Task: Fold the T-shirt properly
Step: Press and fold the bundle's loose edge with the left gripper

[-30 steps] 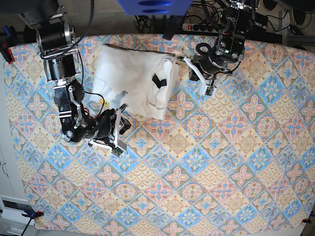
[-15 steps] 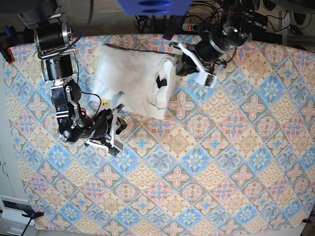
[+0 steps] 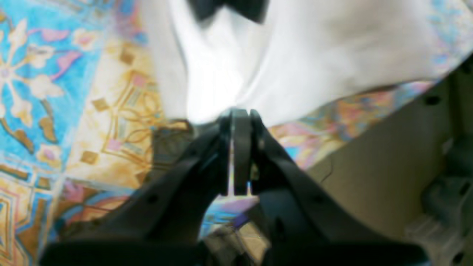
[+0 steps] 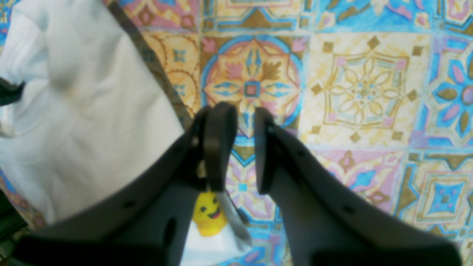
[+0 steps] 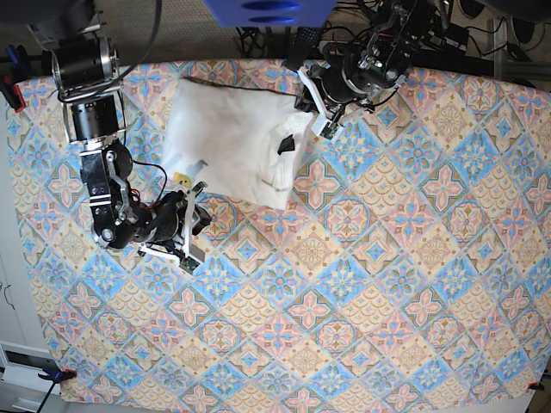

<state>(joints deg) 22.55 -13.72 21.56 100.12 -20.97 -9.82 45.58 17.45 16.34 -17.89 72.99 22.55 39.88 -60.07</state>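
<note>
The white T-shirt [image 5: 228,138] lies folded at the back left of the patterned tablecloth [image 5: 362,284], its black neck tag [image 5: 282,144] near its right edge. My left gripper [image 5: 306,110] is at the shirt's upper right corner. In the left wrist view it [image 3: 236,115] is shut, with the shirt's edge [image 3: 295,62] gathered at its tips and the tag [image 3: 229,7] beyond. My right gripper [image 5: 193,225] is low over the cloth just below the shirt's lower left edge. In the right wrist view it [image 4: 242,115] is open and empty, with the shirt [image 4: 85,122] to its left and a yellow smiley print [image 4: 208,218] beneath.
The table's back edge [image 3: 369,122] runs right beside my left gripper, with cables and a power strip [image 5: 344,47] behind it. A blue object [image 5: 258,10] hangs at top centre. A clamp [image 5: 56,374] grips the front left corner.
My left gripper has swung left from right of the shirt onto its upper right corner. My right gripper has drawn slightly left along the shirt's lower edge.
</note>
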